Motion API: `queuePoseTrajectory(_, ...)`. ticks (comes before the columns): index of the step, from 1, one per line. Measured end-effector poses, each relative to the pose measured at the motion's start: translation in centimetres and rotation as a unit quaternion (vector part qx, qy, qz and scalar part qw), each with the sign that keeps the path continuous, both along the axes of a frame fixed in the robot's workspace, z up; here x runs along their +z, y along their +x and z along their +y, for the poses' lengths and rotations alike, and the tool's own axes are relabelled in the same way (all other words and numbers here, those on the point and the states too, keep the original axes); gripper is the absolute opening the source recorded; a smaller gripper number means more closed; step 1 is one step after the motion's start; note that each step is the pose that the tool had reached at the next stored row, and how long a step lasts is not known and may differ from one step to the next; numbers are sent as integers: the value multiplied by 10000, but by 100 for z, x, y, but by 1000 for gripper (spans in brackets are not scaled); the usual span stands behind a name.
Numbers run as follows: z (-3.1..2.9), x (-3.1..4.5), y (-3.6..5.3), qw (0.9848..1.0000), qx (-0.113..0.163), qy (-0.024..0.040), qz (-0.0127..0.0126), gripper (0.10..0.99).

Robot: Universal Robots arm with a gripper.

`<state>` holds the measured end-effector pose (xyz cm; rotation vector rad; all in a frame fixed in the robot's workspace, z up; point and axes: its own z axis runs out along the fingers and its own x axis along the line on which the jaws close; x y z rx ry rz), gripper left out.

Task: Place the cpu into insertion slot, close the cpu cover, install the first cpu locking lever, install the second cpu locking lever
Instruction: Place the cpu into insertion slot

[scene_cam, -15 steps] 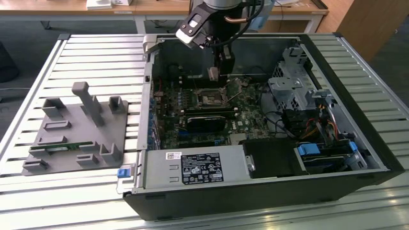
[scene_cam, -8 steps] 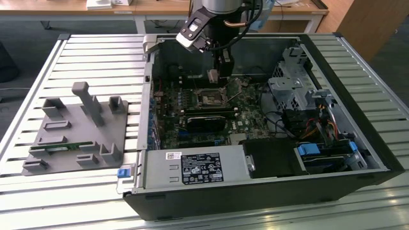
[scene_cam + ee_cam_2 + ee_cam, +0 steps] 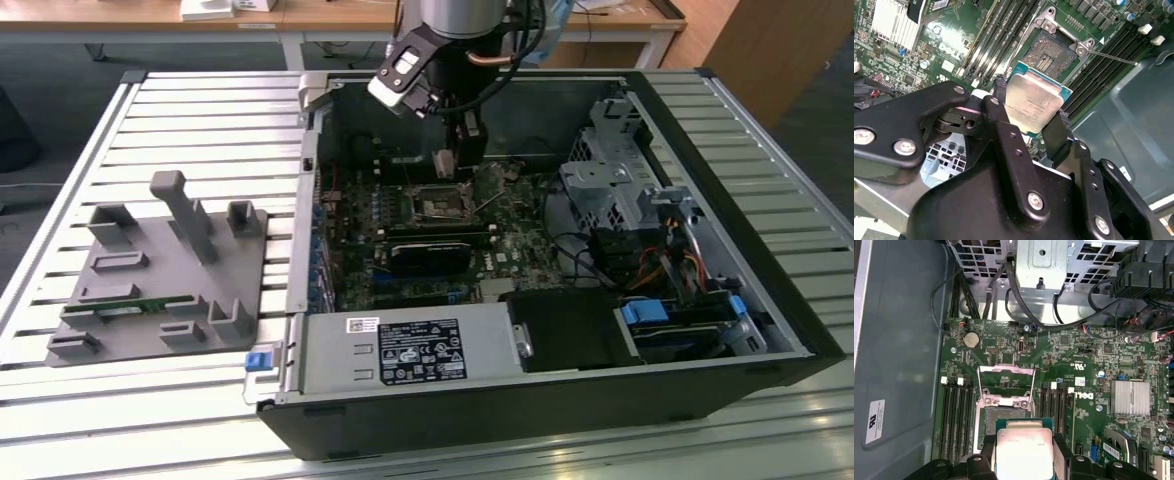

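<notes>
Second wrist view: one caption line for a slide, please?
Gripper holds the chip near the open socket on the green board.

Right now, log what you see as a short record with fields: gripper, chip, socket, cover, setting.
gripper: black two-finger gripper, shut on the chip's edges
cpu: small flat square silver-grey metal chip, held clear of the socket, not seated
insertion slot: square dark socket with shiny metal rim, empty
cpu cover: thin square silver metal frame, swung open off the socket
setting: open black computer case, motherboard exposed
</notes>
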<state>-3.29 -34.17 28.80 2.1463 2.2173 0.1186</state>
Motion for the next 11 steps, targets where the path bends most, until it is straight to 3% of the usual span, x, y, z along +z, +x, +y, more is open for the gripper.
queuePoseTrajectory(11, 0, -80, 0, 10000, 0, 0, 0, 537)
